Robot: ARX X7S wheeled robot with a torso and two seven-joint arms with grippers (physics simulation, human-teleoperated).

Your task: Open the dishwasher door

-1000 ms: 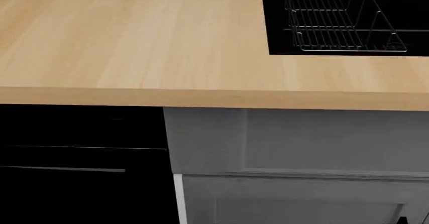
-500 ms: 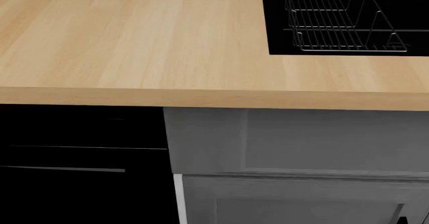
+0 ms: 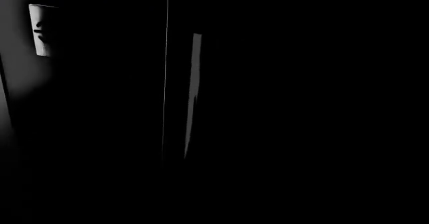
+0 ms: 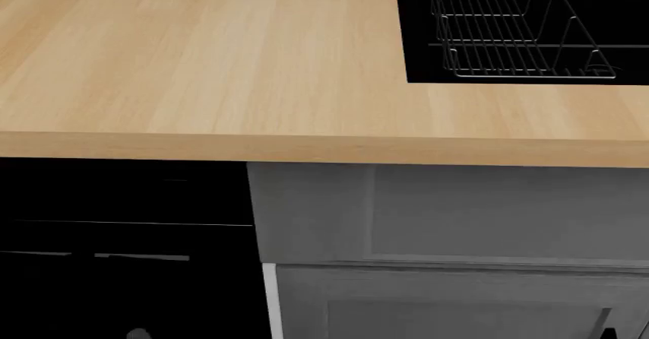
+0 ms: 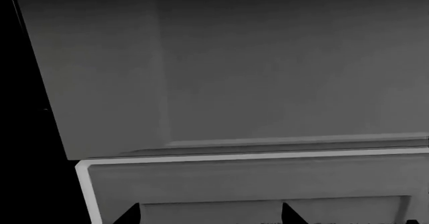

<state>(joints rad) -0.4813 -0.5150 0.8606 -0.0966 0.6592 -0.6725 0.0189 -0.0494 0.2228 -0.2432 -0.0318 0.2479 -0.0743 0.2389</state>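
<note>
The dishwasher door [image 4: 121, 293] is the glossy black panel under the counter at lower left in the head view. Its thin silver handle line [image 4: 142, 258] is broken by a dark shape near its left part, and a small grey part [image 4: 137, 333] shows below it. In the left wrist view the door [image 3: 302, 108] fills the picture, with the silver handle [image 3: 194, 83] close ahead. The left gripper's jaws are lost in the black. My right gripper [image 5: 209, 219] is open and empty, its two dark fingertips [image 5: 128, 217] wide apart in front of a grey cabinet door [image 5: 268, 83].
A light wooden countertop [image 4: 203, 58] overhangs the fronts. A black sink with a wire rack [image 4: 507, 27] is set into it at the back right. Grey cabinet doors [image 4: 457, 217] stand right of the dishwasher, with a white edge strip [image 4: 270, 301] between them.
In the head view a dark shape now covers a short piece of the silver handle line, and a small grey part has appeared at the bottom left. Nothing else has moved.
</note>
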